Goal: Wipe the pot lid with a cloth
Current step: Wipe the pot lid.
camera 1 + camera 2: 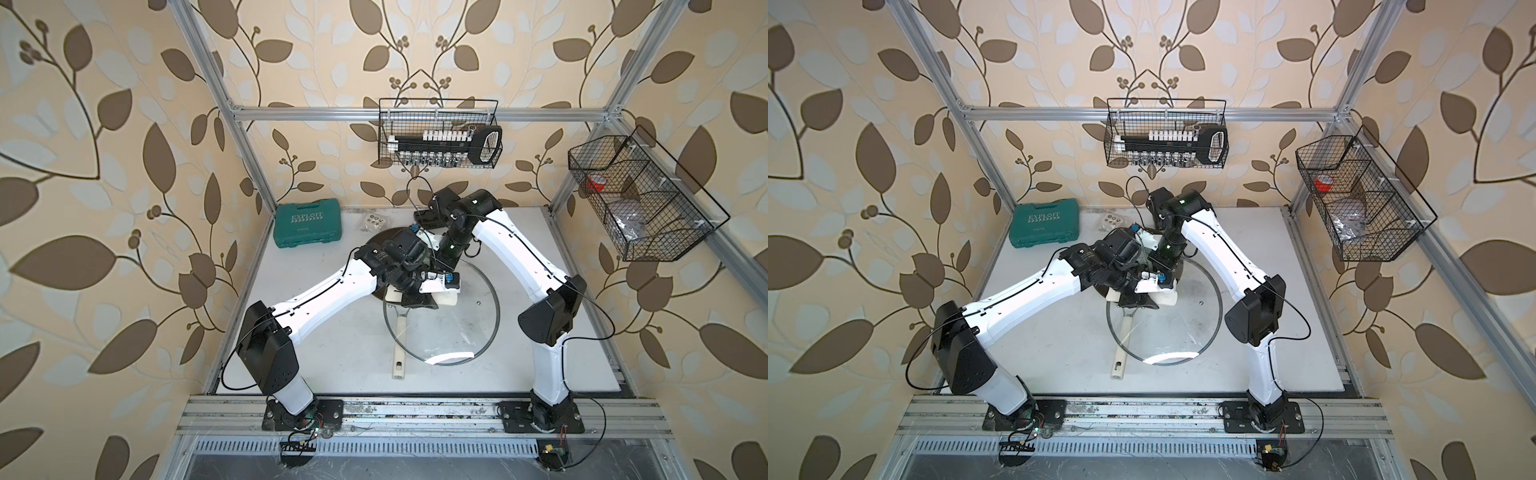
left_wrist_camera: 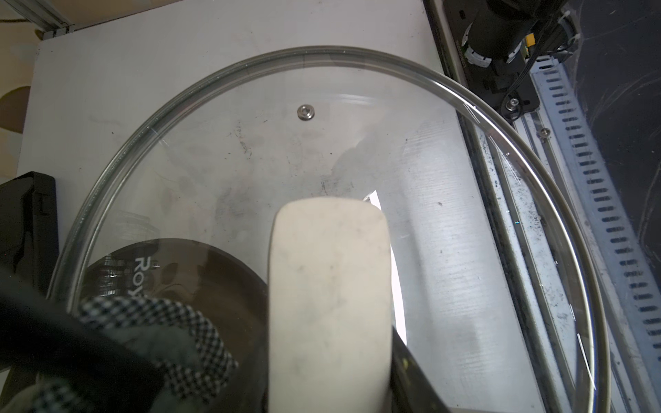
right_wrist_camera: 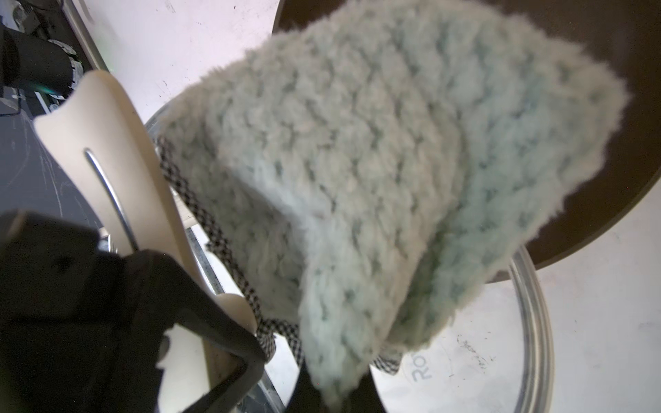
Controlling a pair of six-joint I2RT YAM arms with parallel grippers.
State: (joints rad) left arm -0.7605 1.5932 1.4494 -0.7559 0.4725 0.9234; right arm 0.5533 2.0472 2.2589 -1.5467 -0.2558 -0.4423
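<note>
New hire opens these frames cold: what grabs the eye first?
The huge glass pot lid fills the middle of the table, with the left gripper shut on its cream handle. The right gripper holds the fluffy mint cloth right beside that handle, a dark frying pan showing through the glass.

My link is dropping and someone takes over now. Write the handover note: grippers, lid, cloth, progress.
The left gripper is shut on the pot lid at its cream handle.
The right gripper is shut on the mint-green cloth, bunched beside that handle.
The lid sits partly over the dark brown frying pan.
Done: both gripped, cloth at the lid. Left: wiping the glass; how much is wiped cannot be told.
</note>
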